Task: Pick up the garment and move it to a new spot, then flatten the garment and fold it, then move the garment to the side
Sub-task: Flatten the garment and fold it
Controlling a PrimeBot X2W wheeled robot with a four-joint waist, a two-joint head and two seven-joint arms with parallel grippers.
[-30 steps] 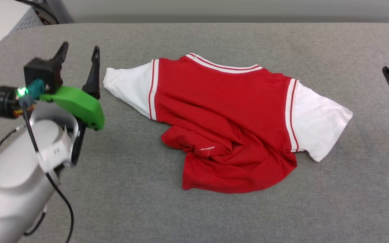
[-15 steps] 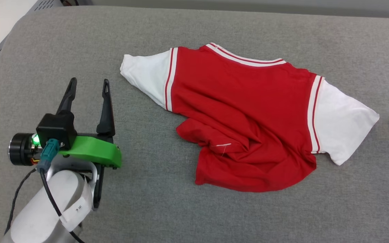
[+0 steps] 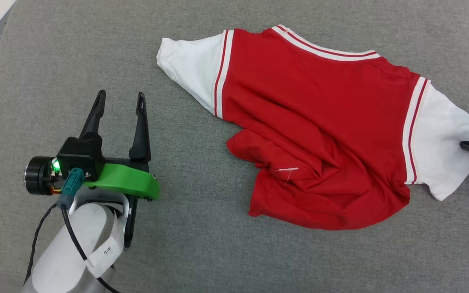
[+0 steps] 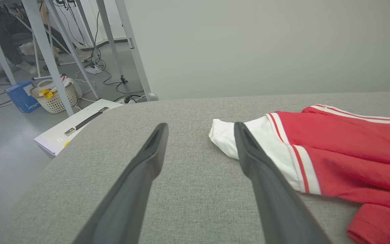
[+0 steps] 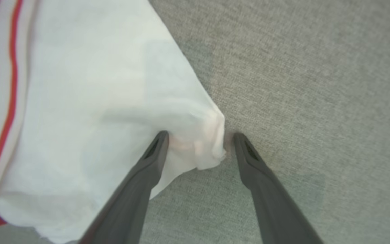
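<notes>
The red jersey T-shirt (image 3: 316,122) lies rumpled on the grey-covered desk (image 3: 218,252), across the middle and right of the head view. Its striped collar (image 3: 324,47) points toward the top of the frame and its hem (image 3: 299,191) is bunched into folds at the lower middle. No lettering shows on the side facing up.

The right hand (image 5: 200,135) is at the far right edge of the head view, down on the tip of the white sleeve (image 3: 442,138) there. In its wrist view the jaws stand wide and straddle the sleeve's corner, one finger over the cloth and the other just beside it on the bare desk. Nothing is pinched yet.

The left hand (image 3: 121,94) hovers at the lower left of the head view, jaws wide and empty, over bare desk. The other white sleeve (image 3: 189,69) lies near it, up and to the right of its fingertips.

This looks like the first step, taking hold for the pick-up. The right hand seems placed to close on the sleeve corner and would need enough cloth between the fingers not to slip. The left hand would have to travel toward the upper middle of the frame to reach its sleeve before any lift, so that the shirt comes up spread rather than dangling from one corner.
</notes>
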